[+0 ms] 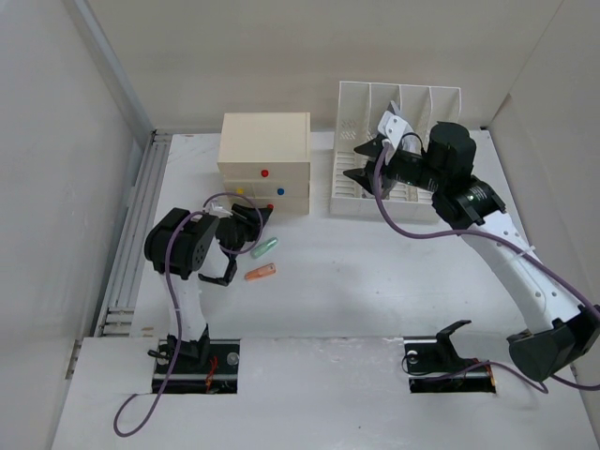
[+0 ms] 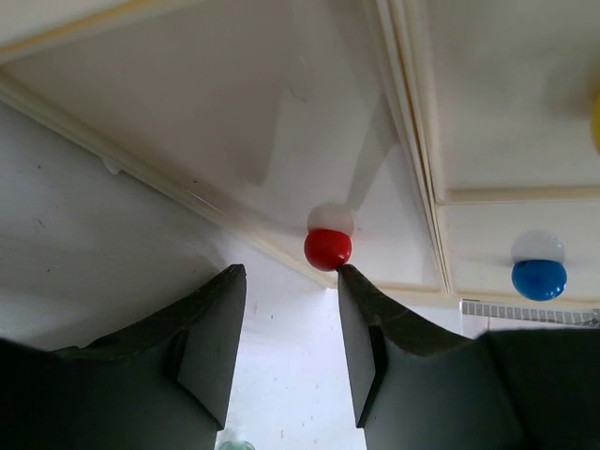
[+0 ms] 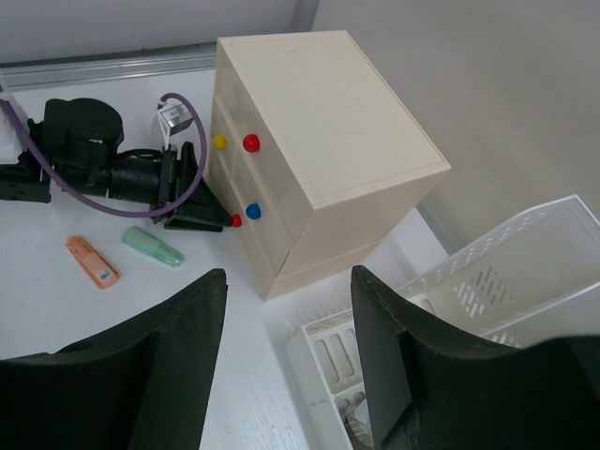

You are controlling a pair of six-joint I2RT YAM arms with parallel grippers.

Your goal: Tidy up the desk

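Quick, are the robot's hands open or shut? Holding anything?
Left gripper: open, empty, tips by the red knob.
Right gripper: open, empty.

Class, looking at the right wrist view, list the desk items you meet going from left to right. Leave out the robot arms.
Orange capped stick → green capped stick → cream drawer box → white slotted file rack.

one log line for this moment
left end effector: open, at lower red knob of drawer box | right end effector: open, above file rack | green object, orange object loose on desk
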